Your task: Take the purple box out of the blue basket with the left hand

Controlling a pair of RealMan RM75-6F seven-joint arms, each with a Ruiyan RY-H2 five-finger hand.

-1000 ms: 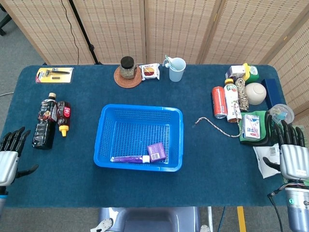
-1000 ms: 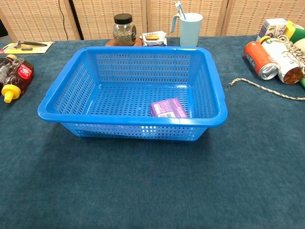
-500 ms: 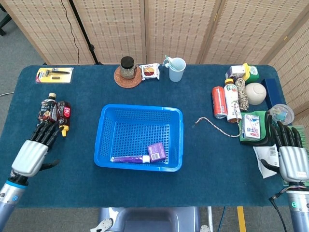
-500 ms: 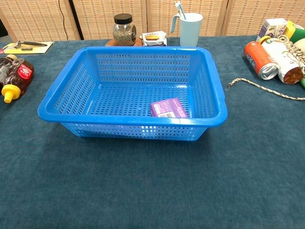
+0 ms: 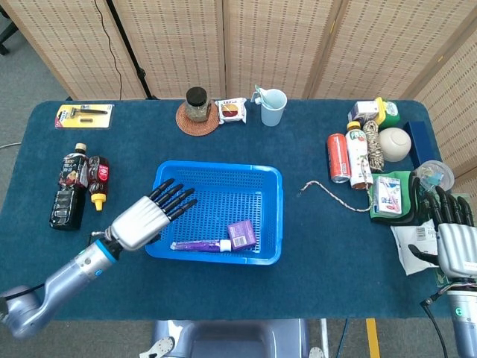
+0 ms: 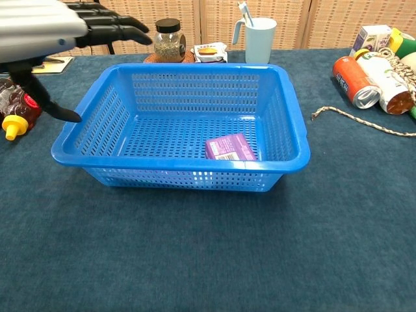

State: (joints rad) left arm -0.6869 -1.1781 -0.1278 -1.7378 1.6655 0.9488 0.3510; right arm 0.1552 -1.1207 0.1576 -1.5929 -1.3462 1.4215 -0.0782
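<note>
My left hand [image 5: 147,218] hovers over the 9 o'clock edge of the blue basket [image 5: 165,183], fingers spread wide and holding nothing, pointed toward 2 o'clock. The purple box [image 5: 241,233] lies on the basket floor near the 5 o'clock corner, just beside a purple tube [image 5: 200,245] along the near wall; the chest view shows the box [image 6: 229,147] flat, its label side up, close to the front rim [image 6: 195,165]. I judge this the reach step: the hand is over the basket but well apart from the box. Next I would carry it across toward 4 o'clock, lower it inside the walls and close thumb and fingers on the box's sides, clear of the tube. My right hand [image 5: 455,242] hovers open over the table's 4 o'clock edge, idle.
</note>
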